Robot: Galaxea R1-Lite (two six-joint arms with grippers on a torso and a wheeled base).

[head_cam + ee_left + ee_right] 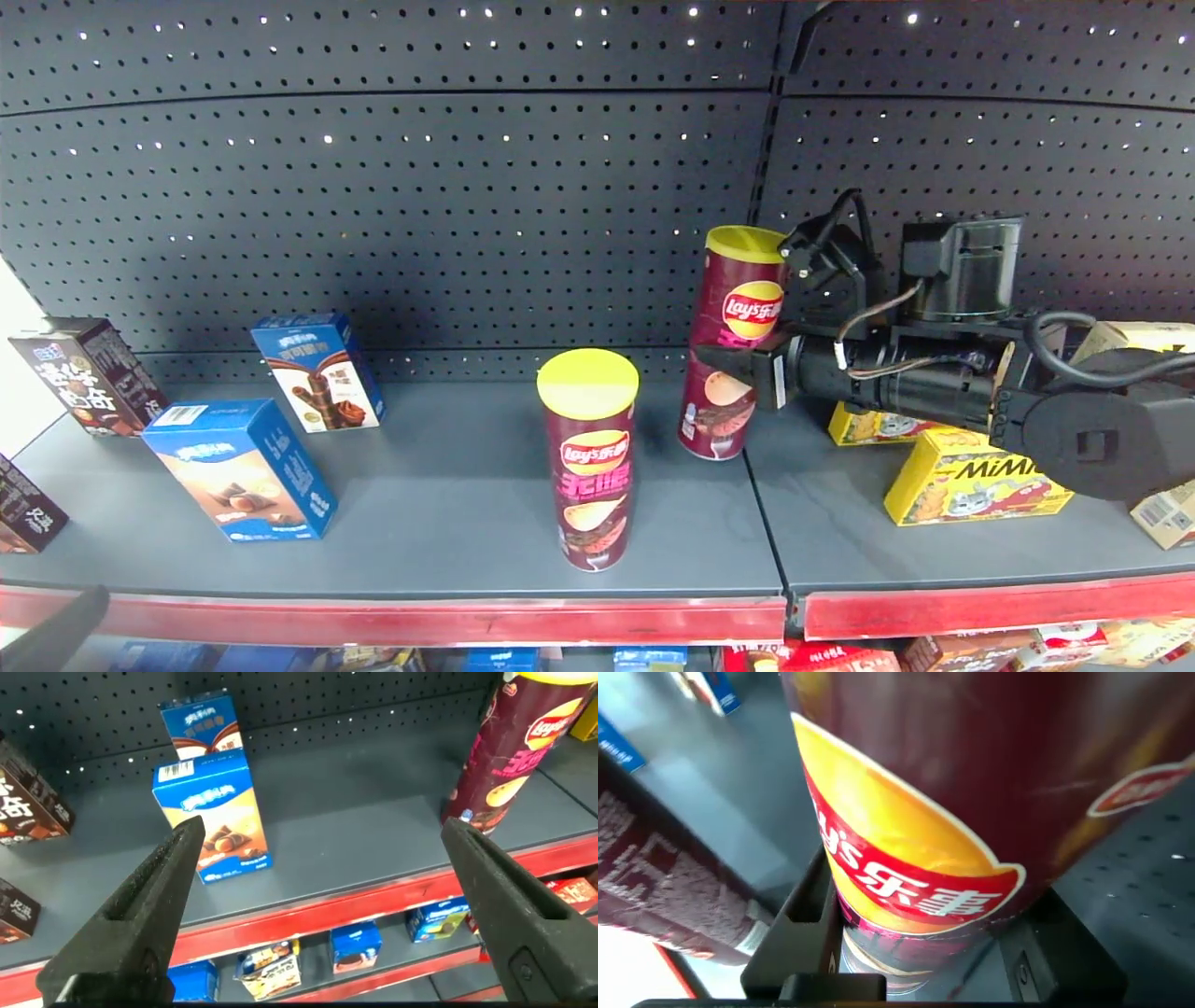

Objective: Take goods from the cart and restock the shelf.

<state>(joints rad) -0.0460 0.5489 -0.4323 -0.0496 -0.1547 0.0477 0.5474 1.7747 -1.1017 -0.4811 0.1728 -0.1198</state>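
Shelf in grey metal, red front edge, pegboard behind. Right gripper at mid-height of rear chip can, jaws pinching it from the side. Can held up off the shelf, not yet set down. Left gripper low before the shelf edge, jaws spread wide. Front chip can upright, nearer the edge. Front blue box and rear blue box to the left. Yellow box lying flat to the right.

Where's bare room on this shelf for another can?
Bare shelf between the front blue box and the front can, and behind that can. Crowded on the right: the rear can in the right tool, then yellow boxes.
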